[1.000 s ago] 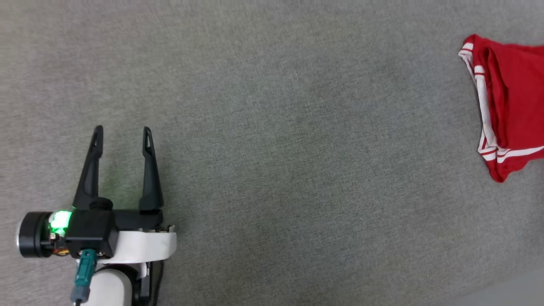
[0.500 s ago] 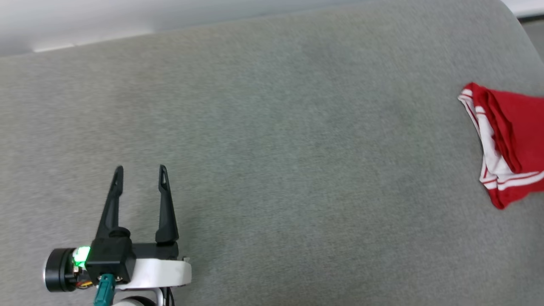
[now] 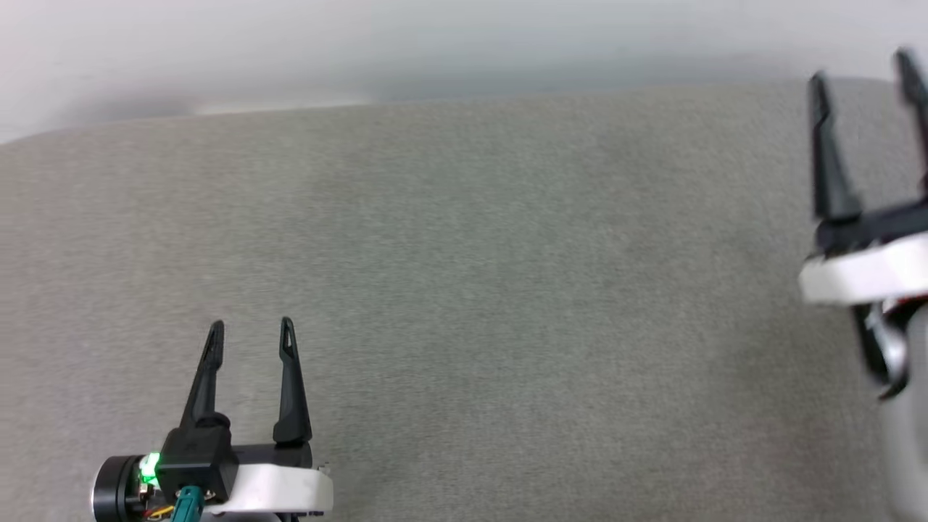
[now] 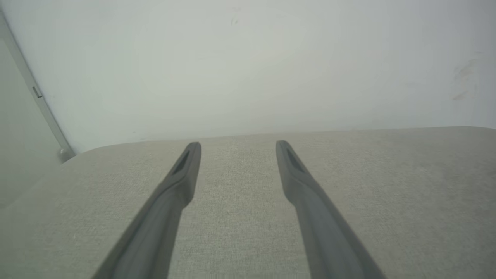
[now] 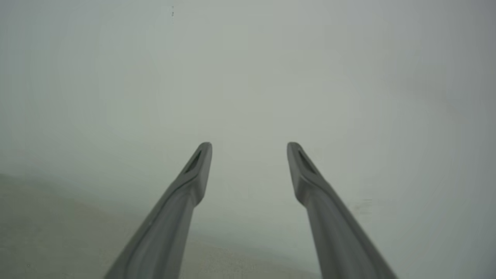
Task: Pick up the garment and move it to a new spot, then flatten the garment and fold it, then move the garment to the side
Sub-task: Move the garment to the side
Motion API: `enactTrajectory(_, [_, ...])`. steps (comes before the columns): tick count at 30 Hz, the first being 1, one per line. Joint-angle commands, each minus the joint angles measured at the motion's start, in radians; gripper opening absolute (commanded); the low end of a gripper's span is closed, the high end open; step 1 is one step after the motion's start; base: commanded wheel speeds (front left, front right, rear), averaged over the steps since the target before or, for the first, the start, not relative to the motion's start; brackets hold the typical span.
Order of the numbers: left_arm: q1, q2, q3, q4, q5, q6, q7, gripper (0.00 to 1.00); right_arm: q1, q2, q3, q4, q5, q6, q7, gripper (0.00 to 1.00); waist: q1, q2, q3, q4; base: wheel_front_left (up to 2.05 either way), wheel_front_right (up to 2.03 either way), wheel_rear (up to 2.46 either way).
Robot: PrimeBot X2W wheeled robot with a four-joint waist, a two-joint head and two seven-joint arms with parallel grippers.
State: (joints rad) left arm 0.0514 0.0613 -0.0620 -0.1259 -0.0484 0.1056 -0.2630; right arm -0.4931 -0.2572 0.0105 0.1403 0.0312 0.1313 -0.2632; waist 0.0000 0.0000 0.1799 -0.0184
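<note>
Head view: left gripper (image 3: 251, 325), right gripper (image 3: 860, 65) parted

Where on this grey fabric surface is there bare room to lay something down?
The wide middle of the grey fabric surface, between the left tool and the right tool, up to the wall, lies bare. The lower left corner and right edge are taken by the tools.

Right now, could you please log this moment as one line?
left gripper open, empty, over grey surface | right gripper open, empty, blurred at head view's right edge | pale wall behind
</note>
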Motion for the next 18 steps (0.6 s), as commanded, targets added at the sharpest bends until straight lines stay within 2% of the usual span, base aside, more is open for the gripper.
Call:
enactTrajectory(1, [0.008,0.0,0.0,0.004,-0.004,-0.005,-0.002,1.0,0.038,0.02,-0.005,-0.015,0.004,-0.001,-0.001,1.0,0.0,0.0,-0.025,0.029,0.0,0.0,0.0])
enactTrajectory(8, [0.027,-0.005,0.014,0.027,-0.007,-0.026,-0.002,1.0,0.242,0.131,-0.021,-0.056,0.015,-0.001,-0.001,1.0,0.0,0.0,-0.059,0.073,0.0,0.0,0.0])
enactTrajectory(18, [0.07,-0.009,0.017,0.058,-0.006,-0.043,-0.002,1.0,0.485,0.198,-0.063,-0.11,0.031,-0.001,-0.001,1.0,0.0,0.0,-0.12,0.084,0.0,0.0,0.0])
